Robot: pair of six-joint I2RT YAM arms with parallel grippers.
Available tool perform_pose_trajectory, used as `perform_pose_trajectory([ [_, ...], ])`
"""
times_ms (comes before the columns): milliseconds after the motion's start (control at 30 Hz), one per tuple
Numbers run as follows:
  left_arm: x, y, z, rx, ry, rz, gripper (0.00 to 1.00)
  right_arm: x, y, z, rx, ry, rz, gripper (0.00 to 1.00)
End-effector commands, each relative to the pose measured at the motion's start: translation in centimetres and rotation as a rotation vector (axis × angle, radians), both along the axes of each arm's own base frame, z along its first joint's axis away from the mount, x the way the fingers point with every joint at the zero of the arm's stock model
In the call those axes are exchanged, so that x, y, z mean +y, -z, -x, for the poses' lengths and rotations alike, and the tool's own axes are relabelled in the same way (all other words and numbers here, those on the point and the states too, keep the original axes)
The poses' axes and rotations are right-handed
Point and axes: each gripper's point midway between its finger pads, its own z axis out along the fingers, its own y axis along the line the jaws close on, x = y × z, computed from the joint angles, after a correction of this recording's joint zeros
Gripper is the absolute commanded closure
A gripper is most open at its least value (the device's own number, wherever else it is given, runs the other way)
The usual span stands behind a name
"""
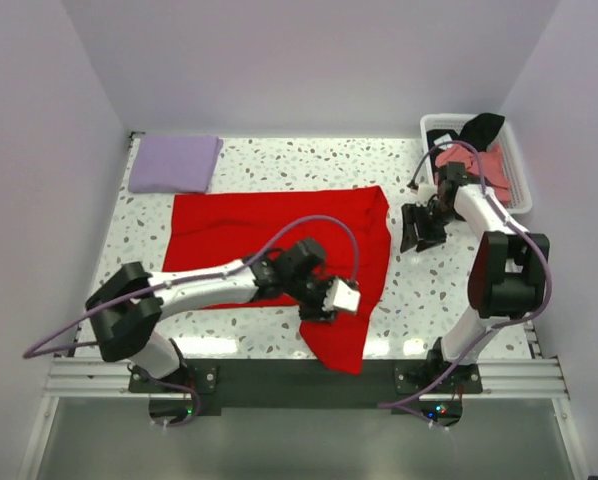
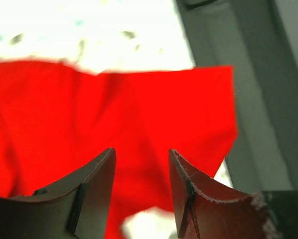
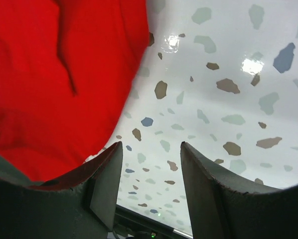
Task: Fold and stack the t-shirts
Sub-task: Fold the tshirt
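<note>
Four t-shirts in all: one red t-shirt [image 1: 269, 225] under the left hand [image 2: 141, 164], one lavender t-shirt [image 1: 174, 163] folded well beyond that hand, and one salmon-pink t-shirt [image 1: 496, 163] and one black t-shirt [image 1: 480, 127] just beyond the right hand [image 3: 151, 154]. One white basket [image 1: 520, 180] holds those last two. Two arms [image 1: 199, 285], two hands, two fingers [image 2: 96, 194] on each. One speckled bench [image 1: 429, 290].

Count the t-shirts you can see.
4: red shirt spread mid-table; lavender shirt folded at the far-left corner; pink shirt and black shirt in the basket, which may hide more.
</note>
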Motion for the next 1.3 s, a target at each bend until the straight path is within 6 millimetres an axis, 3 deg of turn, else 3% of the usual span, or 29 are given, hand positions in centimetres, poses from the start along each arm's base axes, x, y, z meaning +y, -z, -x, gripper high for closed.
perform_pose_trajectory([
  [0, -5.0, 0.9, 1.6, -0.073, 0.02, 0.043, 0.48, -0.2, -2.5, -0.3, -0.08, 0.042, -0.022, 0.46],
  [33, -6.1, 1.3, 3.3, -0.079, 0.058, 0.036, 0.48, -0.5, -2.6, -0.1, -0.08, 0.05, -0.019, 0.46],
  [67, -6.8, 2.6, 3.6, -0.077, 0.063, 0.014, 0.48, -0.8, -2.6, -0.1, -0.081, 0.061, -0.017, 0.46],
  [133, -8.6, 2.4, 4.3, -0.099, 0.057, 0.036, 0.47, -1.0, -2.8, 0.1, -0.081, 0.066, -0.022, 0.46],
  [300, -10.3, 5.4, 4.3, -0.11, 0.028, -0.022, 0.46, -1.2, -3.2, 0.2, -0.096, 0.061, -0.025, 0.46],
  [367, -10.0, 7.0, 3.9, -0.119, 0.013, -0.062, 0.48, -1.1, -3.3, 0.2, -0.092, 0.051, -0.034, 0.46],
  [400, -9.8, 7.4, 3.8, -0.121, 0.016, -0.075, 0.51, -1.1, -3.3, 0.2, -0.093, 0.048, -0.034, 0.46],
  [500, -8.7, 8.6, 4.1, -0.098, 0.024, -0.129, 0.73, -1.1, -3.6, 0.0, -0.102, 0.035, -0.036, 0.46],
  [633, -7.9, 7.4, 3.0, -0.062, -0.008, -0.113, 1.0, -0.8, -3.7, -0.4, -0.109, 0.026, -0.054, 0.46],
  [667, -8.1, 6.4, 2.6, -0.039, -0.02, -0.092, 1.0, -0.7, -3.7, -0.5, -0.109, 0.023, -0.062, 0.46],
  [700, -7.9, 5.4, 1.0, -0.025, -0.058, -0.067, 1.0, -0.3, -3.5, -0.5, -0.1, 0.015, -0.08, 0.46],
  [733, -8.1, 2.6, 0.2, -0.017, -0.079, 0.005, 1.0, -0.2, -3.5, -0.5, -0.1, 0.011, -0.089, 0.47],
  [767, -7.9, 0.8, 0.3, 0.051, -0.082, 0.056, 1.0, -0.1, -3.5, -0.6, -0.098, 0.009, -0.098, 0.47],
  [800, -7.0, -1.0, -1.9, 0.078, -0.132, 0.103, 1.0, 0.0, -3.4, -0.6, -0.093, 0.01, -0.106, 0.48],
  [833, -6.5, -5.0, -3.0, 0.073, -0.151, 0.21, 1.0, 0.2, -3.4, -0.8, -0.095, 0.006, -0.115, 0.48],
  [867, -5.6, -6.3, -3.3, 0.135, -0.166, 0.258, 1.0, 0.2, -3.4, -0.9, -0.095, 0.006, -0.118, 0.48],
  [900, -3.9, -7.7, -6.1, 0.133, -0.235, 0.301, 1.0, 0.2, -3.4, -1.0, -0.096, 0.006, -0.118, 0.48],
  [933, -2.6, -9.7, -6.9, 0.114, -0.258, 0.346, 1.0, 0.2, -3.5, -1.3, -0.102, 0.006, -0.122, 0.48],
  [967, -1.3, -9.3, -7.3, 0.133, -0.281, 0.344, 1.0, 0.3, -3.4, -1.4, -0.101, 0.008, -0.126, 0.47],
  [1000, 0.8, -9.3, -9.7, 0.122, -0.353, 0.353, 1.0, 0.3, -3.3, -1.5, -0.1, 0.011, -0.128, 0.47],
  [1033, 2.1, -9.3, -10.5, 0.114, -0.385, 0.359, 1.0, 0.5, -3.3, -1.9, -0.105, 0.011, -0.136, 0.47],
  [1100, 5.5, -6.5, -12.9, 0.14, -0.502, 0.306, 1.0, 0.6, -3.2, -2.3, -0.103, 0.017, -0.15, 0.47],
  [1200, 8.8, -2.4, -14.7, 0.213, -0.617, 0.227, 1.0, 1.2, -3.2, -3.1, -0.104, 0.015, -0.168, 0.47],
  [1267, 9.6, -0.3, -15.1, 0.246, -0.651, 0.189, 1.0, 1.8, -3.1, -3.4, -0.098, 0.02, -0.182, 0.47],
])
